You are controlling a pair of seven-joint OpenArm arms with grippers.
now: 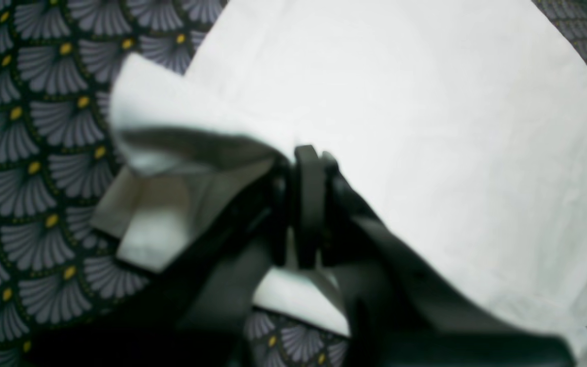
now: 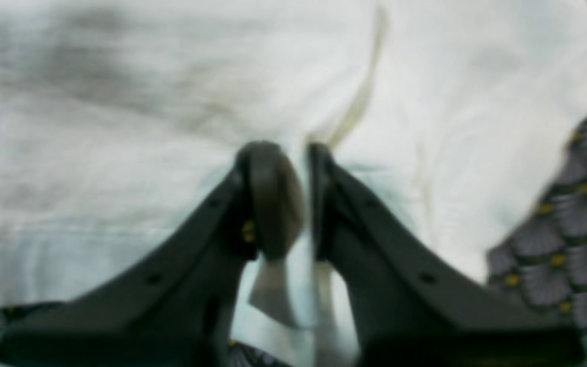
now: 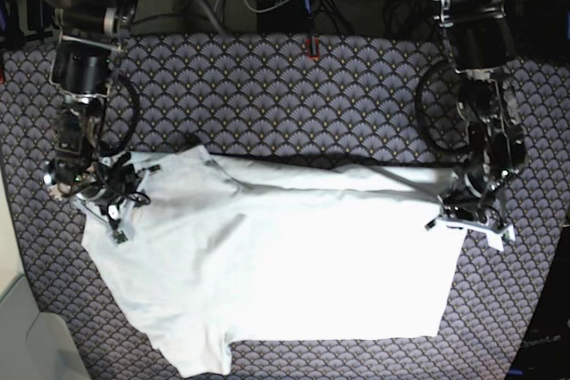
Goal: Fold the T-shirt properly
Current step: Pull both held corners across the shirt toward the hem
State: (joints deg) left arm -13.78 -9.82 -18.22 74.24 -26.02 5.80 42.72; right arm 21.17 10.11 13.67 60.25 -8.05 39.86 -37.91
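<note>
The T-shirt (image 3: 285, 264) lies spread on the patterned surface (image 3: 294, 86), filling the lower middle of the base view, long axis left to right. Its top edge lies loose between both claws. The left claw (image 1: 310, 163) is clenched on a cloth corner at the right edge. The right claw (image 2: 293, 163) pinches cloth at upper left. Bare surface surrounds the shirt.

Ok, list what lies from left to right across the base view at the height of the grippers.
Patterned surface → right gripper → T-shirt → left gripper → patterned surface again.
</note>
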